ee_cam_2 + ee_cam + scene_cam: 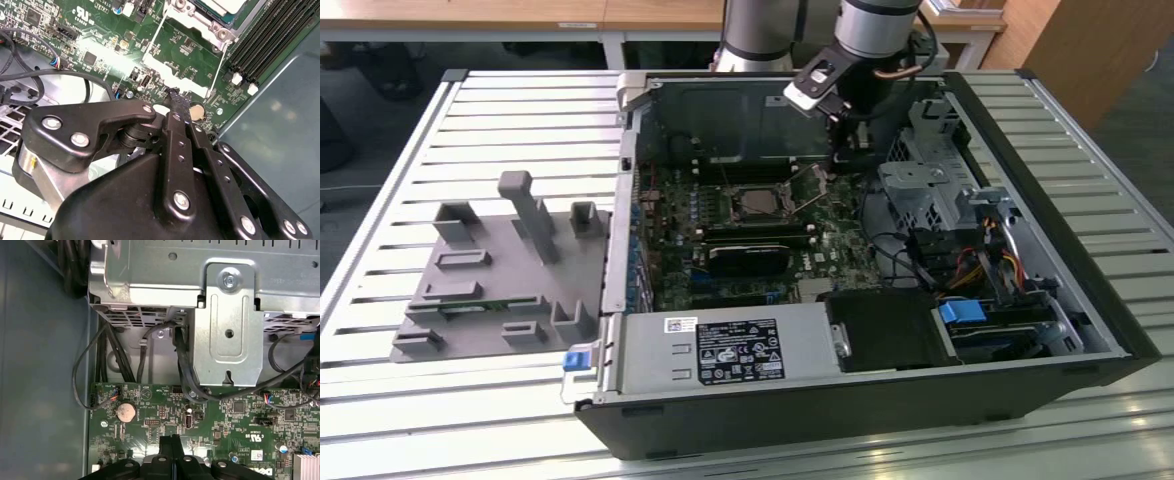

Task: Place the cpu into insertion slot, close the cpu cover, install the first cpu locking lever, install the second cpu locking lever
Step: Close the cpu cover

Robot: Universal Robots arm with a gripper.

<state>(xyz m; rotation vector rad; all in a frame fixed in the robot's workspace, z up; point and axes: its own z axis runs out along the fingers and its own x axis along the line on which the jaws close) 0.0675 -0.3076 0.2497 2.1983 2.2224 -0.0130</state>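
Observation:
The cpu [754, 203] lies in the insertion slot [724, 190] on the green board, its silver face up. The silvery cpu cover [200, 21] stands open, swung away from the chip. Two thin wire locking levers [156, 36] [219, 70] stand off the board beside the socket; one of them shows as a slanting rod [817, 192] in the exterior view. My gripper [838, 160] hangs just to the exterior view's right of the socket, near the open cover's free end. Its black fingers [171, 442] are shut together with nothing seen between them, tips [176, 97] close above the board by a coin battery [198, 111].
A metal drive cage [921, 190] with cables [185, 370] stands close beside the gripper. Black memory slots [754, 232] and a long black module [747, 260] lie in front of the socket. A grey power box [727, 350] fills the near corner. A grey fixture [494, 270] sits outside the case.

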